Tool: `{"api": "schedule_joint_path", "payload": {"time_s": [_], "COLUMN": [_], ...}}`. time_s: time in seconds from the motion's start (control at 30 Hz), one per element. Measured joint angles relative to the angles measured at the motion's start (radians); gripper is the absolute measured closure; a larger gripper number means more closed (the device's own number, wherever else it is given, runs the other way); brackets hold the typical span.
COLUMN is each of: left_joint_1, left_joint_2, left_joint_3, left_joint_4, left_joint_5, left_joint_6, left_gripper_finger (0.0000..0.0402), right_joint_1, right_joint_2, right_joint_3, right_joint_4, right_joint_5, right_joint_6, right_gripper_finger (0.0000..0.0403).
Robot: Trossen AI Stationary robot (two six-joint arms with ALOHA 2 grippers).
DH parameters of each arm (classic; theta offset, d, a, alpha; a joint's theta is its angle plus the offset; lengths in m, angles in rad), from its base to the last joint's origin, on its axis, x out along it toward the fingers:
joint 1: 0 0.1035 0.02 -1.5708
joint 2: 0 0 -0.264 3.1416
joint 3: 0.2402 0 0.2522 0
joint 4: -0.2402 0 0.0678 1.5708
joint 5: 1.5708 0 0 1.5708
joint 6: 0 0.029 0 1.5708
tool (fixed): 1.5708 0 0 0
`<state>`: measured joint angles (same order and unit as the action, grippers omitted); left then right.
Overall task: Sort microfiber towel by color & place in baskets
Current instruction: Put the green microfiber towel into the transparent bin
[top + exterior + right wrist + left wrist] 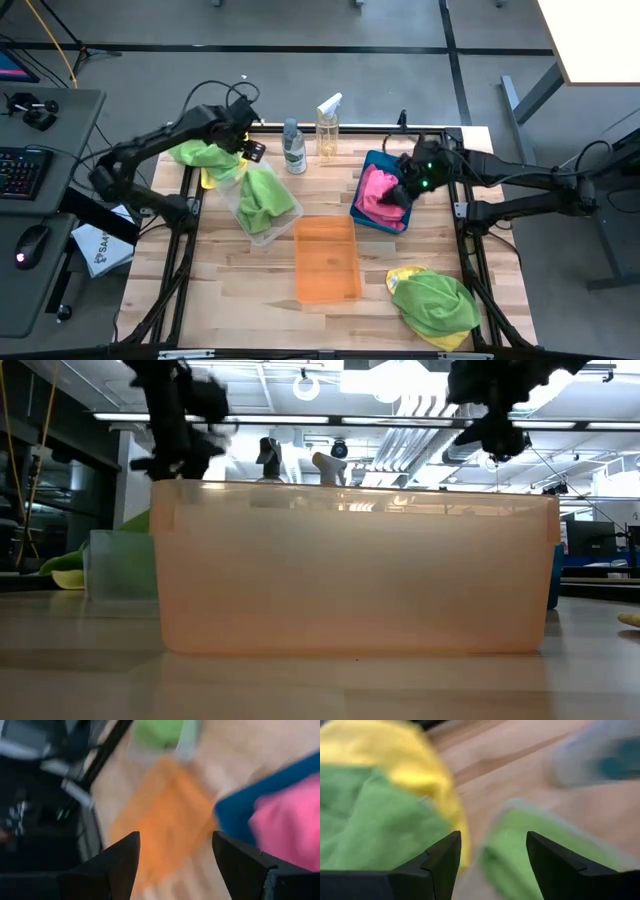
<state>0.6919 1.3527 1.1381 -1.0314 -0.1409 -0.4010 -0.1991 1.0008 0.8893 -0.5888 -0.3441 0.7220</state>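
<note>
My left gripper (243,148) (492,837) is open and hovers between a heap of lime green towel (198,153) (365,820) lying over a yellow one (420,765) at the far left and the clear bin (262,208), which holds a green towel (262,192). My right gripper (408,188) (175,837) is open above the teal bin (372,160) (235,810), where a pink towel (378,190) (290,825) lies. The orange bin (327,258) (355,565) stands mid-table. Another green towel (437,303) lies over a yellow one (405,274) near the right corner.
Two bottles (293,147) (328,125) stand at the far edge between the arms. The clear bin sits close beside the left towel heap. Bare wood shows at the near left (200,290). Metal frame rails run along the table's sides.
</note>
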Motion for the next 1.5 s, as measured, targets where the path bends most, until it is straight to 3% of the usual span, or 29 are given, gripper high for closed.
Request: {"api": "schedule_joint_path", "payload": {"time_s": [0.13, 0.3, 0.5, 0.67, 0.9, 1.17, 1.5], "left_joint_1": [-0.164, -0.355, -0.499, -0.551, -0.599, -0.751, -0.956], "left_joint_2": [-0.127, -0.242, -0.273, -0.253, -0.244, -0.244, -0.328], "left_joint_3": [0.000, 0.000, 0.000, 0.000, 0.000, 0.000, 0.000], "left_joint_4": [0.083, 0.243, 0.491, 0.649, 0.751, 0.742, 0.738], "left_joint_5": [0.014, 0.017, 0.048, 0.077, 0.114, 0.115, 0.137], "left_joint_6": [-0.033, -0.055, -0.051, -0.052, -0.138, -0.173, -0.134], "left_gripper_finger": [0.0188, 0.0188, 0.0188, 0.0188, 0.0188, 0.0188, 0.0188], "right_joint_1": [0.155, 0.388, 0.625, 0.759, 0.882, 0.937, 0.942], "right_joint_2": [0.000, 0.000, 0.011, 0.060, 0.207, 0.367, 0.406], "right_joint_3": [0.000, 0.000, 0.000, 0.000, 0.000, 0.000, 0.036], "right_joint_4": [-0.071, -0.211, -0.359, -0.359, -0.310, -0.169, -0.230], "right_joint_5": [-0.023, 0.044, 0.100, 0.101, 0.072, -0.006, -0.004], "right_joint_6": [0.082, 0.240, 0.461, 0.576, 0.607, 0.634, 0.772], "right_gripper_finger": [0.0157, 0.0157, 0.0157, 0.0157, 0.0157, 0.0157, 0.0157]}}
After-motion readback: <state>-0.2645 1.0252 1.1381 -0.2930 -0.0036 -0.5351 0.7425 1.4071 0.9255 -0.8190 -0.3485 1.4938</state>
